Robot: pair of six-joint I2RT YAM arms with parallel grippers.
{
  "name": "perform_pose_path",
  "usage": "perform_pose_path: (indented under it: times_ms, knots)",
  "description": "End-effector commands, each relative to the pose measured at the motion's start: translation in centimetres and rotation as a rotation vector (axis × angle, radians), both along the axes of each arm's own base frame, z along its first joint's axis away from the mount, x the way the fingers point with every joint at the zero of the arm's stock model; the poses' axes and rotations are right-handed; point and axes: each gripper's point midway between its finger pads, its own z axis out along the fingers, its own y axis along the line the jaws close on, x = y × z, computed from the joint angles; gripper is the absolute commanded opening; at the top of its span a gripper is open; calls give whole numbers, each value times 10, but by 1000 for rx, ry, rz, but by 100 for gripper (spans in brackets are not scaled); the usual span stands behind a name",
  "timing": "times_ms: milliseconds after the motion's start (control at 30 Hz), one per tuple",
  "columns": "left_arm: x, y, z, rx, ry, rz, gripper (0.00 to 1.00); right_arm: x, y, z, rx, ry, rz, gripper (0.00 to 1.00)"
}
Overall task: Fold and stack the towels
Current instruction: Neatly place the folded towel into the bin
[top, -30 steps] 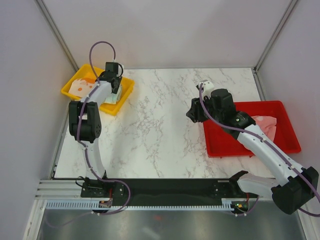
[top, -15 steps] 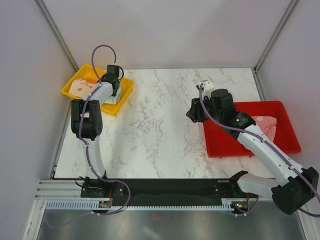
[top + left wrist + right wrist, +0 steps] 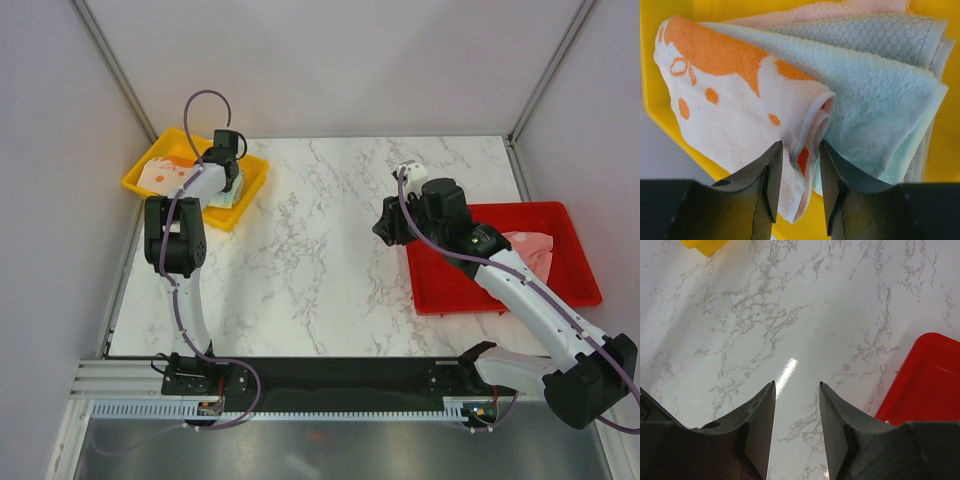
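Note:
In the left wrist view a stack of folded towels lies in the yellow tray (image 3: 946, 130): pink (image 3: 830, 10), grey (image 3: 875, 35), mint green (image 3: 875, 105), and on top cream with orange shapes (image 3: 725, 100). My left gripper (image 3: 801, 150) is open, and the cream towel's folded edge sits loosely between its jaws. From above, the left gripper (image 3: 226, 178) is over the yellow tray (image 3: 140, 178). A loose pink towel (image 3: 530, 248) lies in the red tray (image 3: 560, 292). My right gripper (image 3: 388, 228) is open and empty above the marble.
The red tray (image 3: 930, 385) sits just right of my right gripper (image 3: 796, 390), over the marble table (image 3: 790, 315). A corner of the yellow tray (image 3: 705, 245) shows far off. Pale walls close the table in on three sides.
The left arm has shifted slightly at the yellow tray. The right arm has not moved.

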Motion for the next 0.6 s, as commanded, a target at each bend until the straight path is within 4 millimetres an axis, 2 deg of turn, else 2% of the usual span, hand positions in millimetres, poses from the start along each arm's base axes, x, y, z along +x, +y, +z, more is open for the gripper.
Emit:
perform_pose_path:
  times_ms: [0,333,433,500,567]
  knots:
    - [9,8,30,44,-59,-2,43,5,1,5,2,-35,-4,48]
    - [8,7,24,39,-41,-13,30,4,-1,5,-4,-38,-6,48]
    - [7,4,29,37,-45,-20,11,6,0,4,-4,-35,-3,48]
    - [6,3,35,40,-50,-27,10,6,1,6,-1,-38,-2,48]
    - [4,3,39,45,-45,-27,15,6,1,5,0,-34,-3,48]
